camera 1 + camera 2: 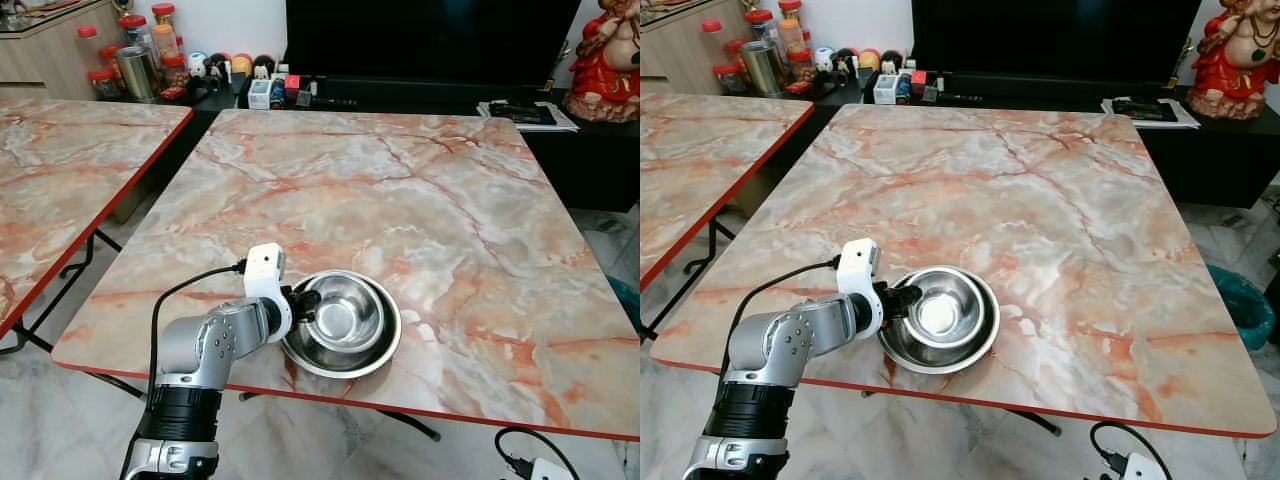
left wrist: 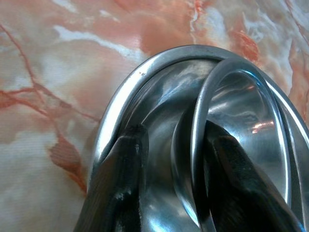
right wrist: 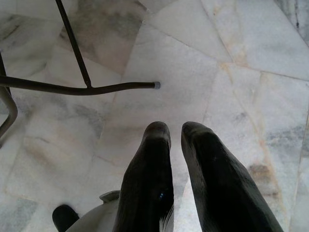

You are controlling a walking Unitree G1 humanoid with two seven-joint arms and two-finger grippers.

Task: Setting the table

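Note:
Two steel bowls sit nested near the front edge of the marble table point(image 1: 420, 190). The smaller inner bowl point(image 1: 346, 316) lies inside the wider outer bowl point(image 1: 345, 367). My left gripper point(image 1: 305, 303) reaches in from the left and is shut on the inner bowl's near wall. In the left wrist view one finger point(image 2: 128, 164) sits between the two bowls and the other lies inside the inner bowl point(image 2: 241, 111), which leans against the outer bowl's rim point(image 2: 140, 77). My right gripper point(image 3: 176, 128) hangs idle over the floor, shut on nothing.
A second marble table point(image 1: 60, 180) stands to the left across a narrow gap. Behind are a black TV console with jars point(image 1: 140, 60) and a red statue point(image 1: 610, 50). A teal bin point(image 1: 1245, 300) is on the floor at the right.

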